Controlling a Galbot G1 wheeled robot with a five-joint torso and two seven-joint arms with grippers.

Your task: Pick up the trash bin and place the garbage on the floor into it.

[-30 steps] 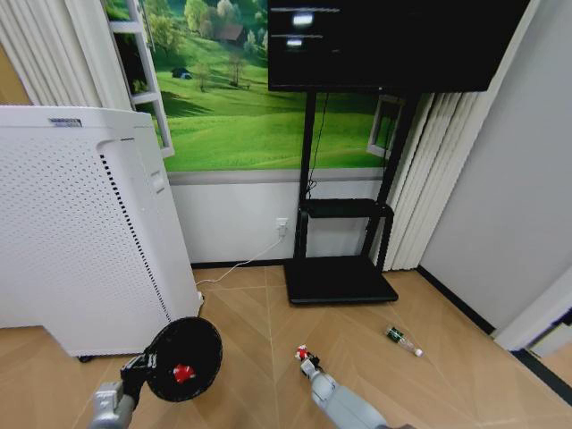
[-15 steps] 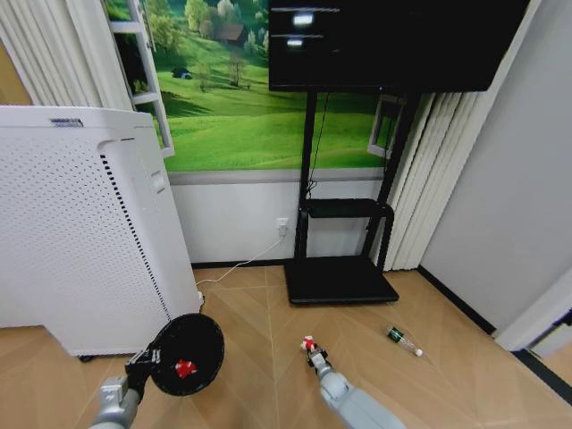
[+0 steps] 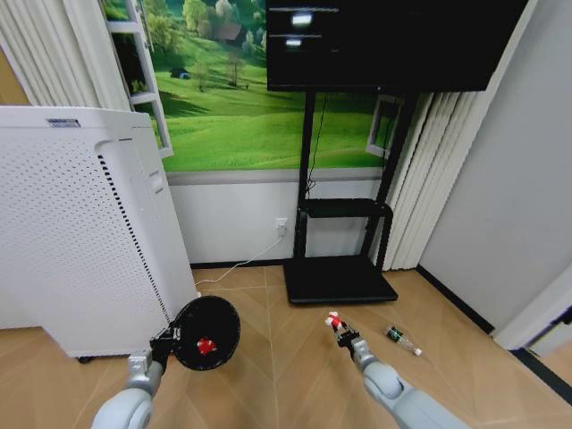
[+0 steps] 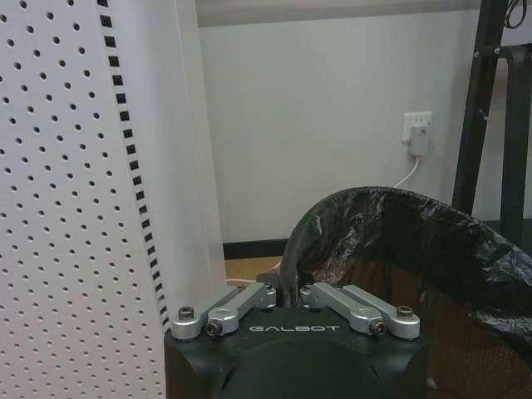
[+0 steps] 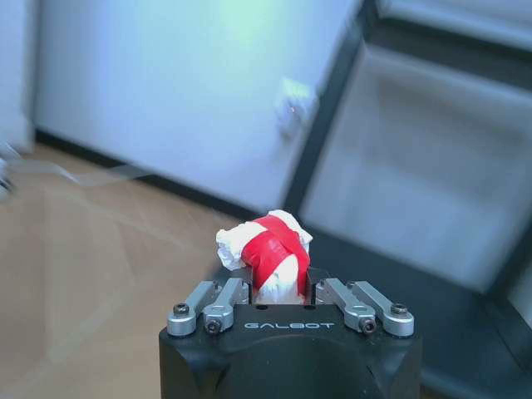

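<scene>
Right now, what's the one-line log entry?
left gripper: holds bin rim | right gripper: holds red-white piece | in bin: red piece | floor: bottle

Head view looks forward and down from high, taking in floor, wall, white appliance [image 3: 76, 223] and TV stand [image 3: 344, 241], both arms at its lower edge. Left wrist view sits right behind the left gripper [image 4: 288, 293], very close, facing the wall outlet [image 4: 416, 131]; shares bin [image 4: 407, 266], appliance and stand with head view. Right wrist view sits behind the right gripper [image 5: 279, 287], close on the red-white piece [image 5: 270, 253], facing the stand base; shares that piece with head view.
</scene>
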